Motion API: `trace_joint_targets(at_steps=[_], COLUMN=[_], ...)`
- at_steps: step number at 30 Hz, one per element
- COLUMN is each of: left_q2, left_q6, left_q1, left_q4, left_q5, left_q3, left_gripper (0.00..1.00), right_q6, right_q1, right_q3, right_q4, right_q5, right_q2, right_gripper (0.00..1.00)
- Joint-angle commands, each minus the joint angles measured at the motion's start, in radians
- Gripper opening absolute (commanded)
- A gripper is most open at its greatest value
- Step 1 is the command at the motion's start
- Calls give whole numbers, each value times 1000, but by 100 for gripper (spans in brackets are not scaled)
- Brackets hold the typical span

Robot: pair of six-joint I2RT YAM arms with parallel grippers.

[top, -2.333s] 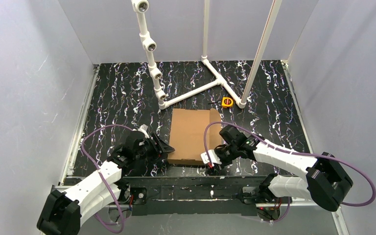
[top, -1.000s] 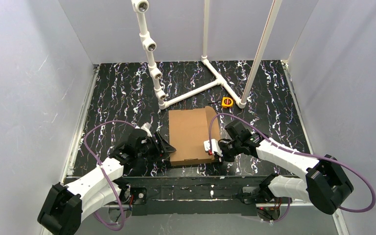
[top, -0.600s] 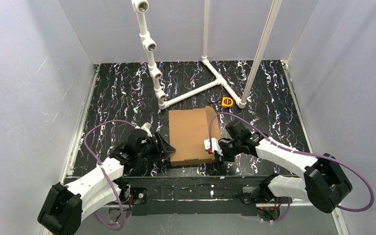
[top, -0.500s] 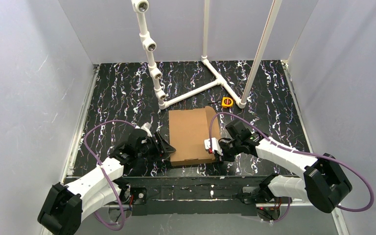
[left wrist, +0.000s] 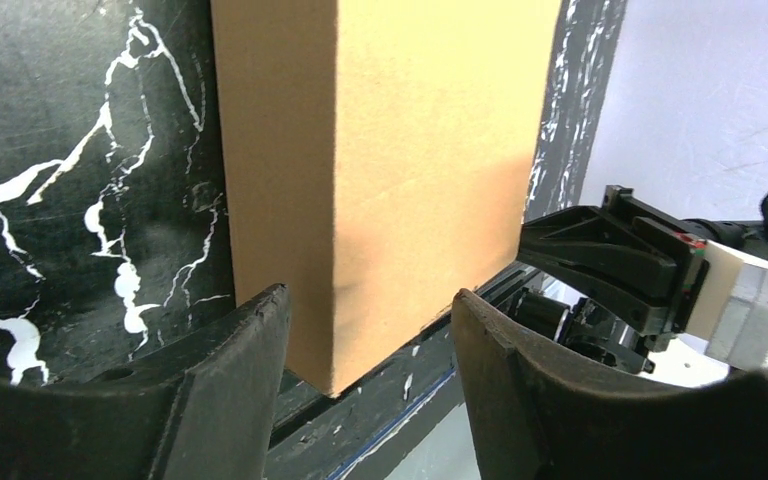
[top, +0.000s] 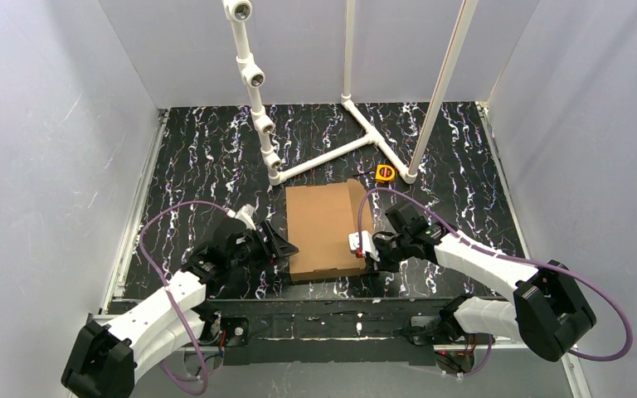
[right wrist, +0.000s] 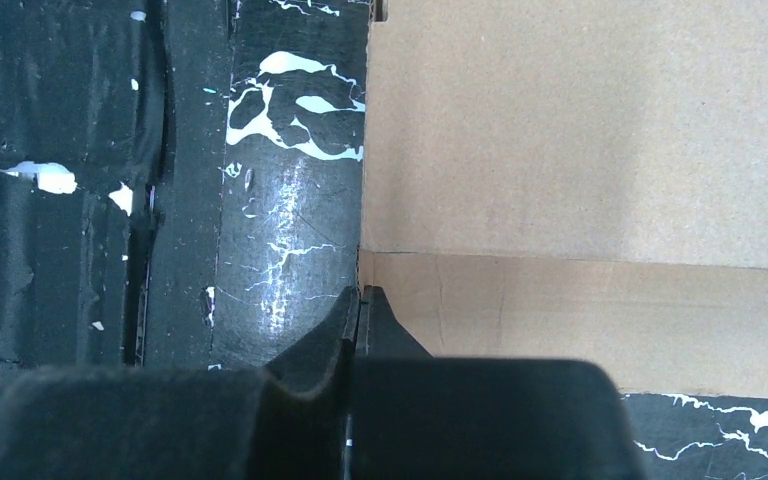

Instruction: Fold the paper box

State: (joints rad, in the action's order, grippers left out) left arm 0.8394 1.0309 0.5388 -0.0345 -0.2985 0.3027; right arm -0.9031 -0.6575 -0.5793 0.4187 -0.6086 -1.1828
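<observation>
The paper box (top: 323, 228) lies closed and flat in the middle of the black marbled table, plain brown. My left gripper (top: 287, 249) stands open at its near left corner. In the left wrist view that corner of the box (left wrist: 410, 150) sits between the spread fingers (left wrist: 250, 350) with a gap on each side. My right gripper (top: 368, 251) is shut at the near right side. In the right wrist view its closed tips (right wrist: 360, 293) meet the near end of the box's narrow side panel (right wrist: 600, 310), with nothing visibly between them.
A white PVC pipe frame (top: 323, 153) stands on the table just beyond the box, with posts rising from it. A small yellow tape measure (top: 386, 172) lies by its right foot. Grey walls close in left, right and back. The table's front rail (top: 323, 311) runs just below the box.
Over two seconds the box has turned slightly counter-clockwise and the right gripper has moved up along its right side. In the last second the left arm nudged a little right.
</observation>
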Motion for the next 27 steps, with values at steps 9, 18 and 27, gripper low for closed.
trace_joint_targets(at_steps=[9,18,27], left_q2=[-64,-51,45], left_q6=[-31,-36,-57], left_q1=[3,3,3], left_q4=[-25,-25,-37], left_q5=[0,-8,-22], left_q3=[-17,-24,-5], left_gripper=[75,76,65], right_q6=[-23,2,28], right_q1=[15,16,29], right_q3=[-4,-5,-6], right_q4=[9,-6,-12], right_q5=[-37,-42,-30], right_q2=[-8,-11,-13], right_gripper=[1,1,1])
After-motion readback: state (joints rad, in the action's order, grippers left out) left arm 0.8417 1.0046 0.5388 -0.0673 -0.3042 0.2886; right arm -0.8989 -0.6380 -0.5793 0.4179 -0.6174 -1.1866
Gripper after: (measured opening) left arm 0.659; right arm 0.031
